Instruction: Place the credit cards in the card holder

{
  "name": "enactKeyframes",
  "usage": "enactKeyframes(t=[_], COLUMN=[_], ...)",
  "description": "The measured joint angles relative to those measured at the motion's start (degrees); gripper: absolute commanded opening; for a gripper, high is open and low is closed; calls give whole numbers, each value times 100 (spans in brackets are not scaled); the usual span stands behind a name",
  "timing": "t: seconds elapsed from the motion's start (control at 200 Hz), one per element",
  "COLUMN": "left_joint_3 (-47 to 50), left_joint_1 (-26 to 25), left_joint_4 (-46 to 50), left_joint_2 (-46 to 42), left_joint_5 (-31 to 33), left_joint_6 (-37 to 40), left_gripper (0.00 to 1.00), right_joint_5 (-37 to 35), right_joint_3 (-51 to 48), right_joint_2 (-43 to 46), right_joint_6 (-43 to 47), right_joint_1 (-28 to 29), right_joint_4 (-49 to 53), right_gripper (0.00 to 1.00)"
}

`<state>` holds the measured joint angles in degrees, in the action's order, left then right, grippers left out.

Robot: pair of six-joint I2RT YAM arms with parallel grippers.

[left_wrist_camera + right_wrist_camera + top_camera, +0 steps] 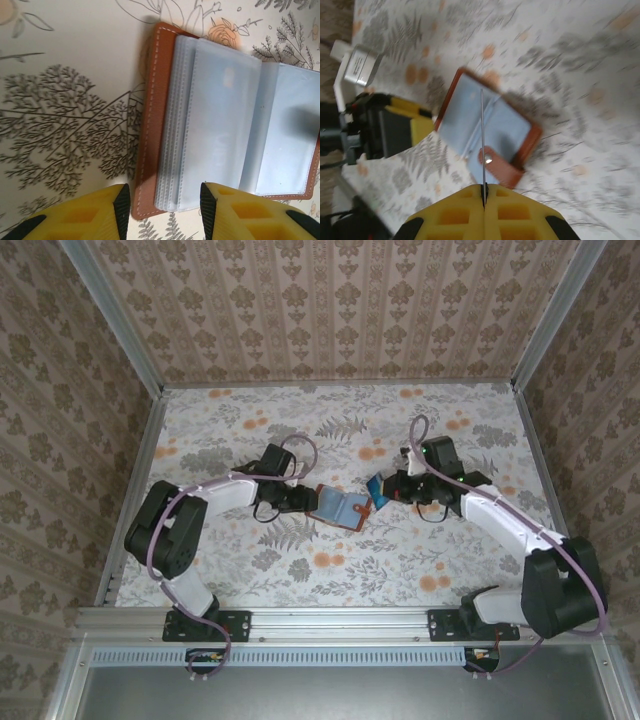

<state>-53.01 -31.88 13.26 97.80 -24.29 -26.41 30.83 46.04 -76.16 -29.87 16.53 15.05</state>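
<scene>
At frame centre, your left gripper (164, 205), jaws apart, hangs over the open wallet (340, 507); your right gripper (484, 190) clamps a card (482, 135).

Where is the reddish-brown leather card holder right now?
In the top view the reddish-brown leather card holder lies open near the middle of the floral cloth, between the left hand and the right hand pinching a thin bluish card.

There is one card holder (340, 507), lying open, with one clasp tab (496, 167) and a stack of clear sleeves (220, 125) packed too closely to count. One credit card (378, 484) is in sight. There are two grippers: one left gripper (165, 200) and one right gripper (484, 192).
</scene>
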Motion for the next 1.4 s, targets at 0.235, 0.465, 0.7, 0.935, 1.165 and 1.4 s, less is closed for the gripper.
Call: enactKeyframes(t=[0.235, 0.465, 0.7, 0.935, 1.165, 1.4], left_joint_3=[0, -24, -31, -13, 50, 66], left_joint_1=[-35, -142, -186, -291, -297, -302], left_joint_4=[-76, -201, -297, -291, -328, -326], left_joint_2=[127, 258, 343, 363, 326, 317], left_joint_5=[2, 28, -24, -17, 26, 28], left_joint_6=[-81, -129, -282, -382, -503, -597], left_gripper=[44, 35, 23, 21, 19, 17], right_joint_5=[608, 717, 719, 767, 955, 1034], right_joint_3=[-155, -129, -118, -273, -540, -660], right_joint_2=[-894, -1513, -1893, -1950, -1947, -1943], right_joint_6=[-901, -1263, -1414, -1572, -1563, -1508], right_joint_1=[358, 382, 382, 332, 197, 127], right_joint_4=[-927, -1226, -1375, -1978, -2398, -2752], right_gripper=[0, 0, 0, 0, 0, 0])
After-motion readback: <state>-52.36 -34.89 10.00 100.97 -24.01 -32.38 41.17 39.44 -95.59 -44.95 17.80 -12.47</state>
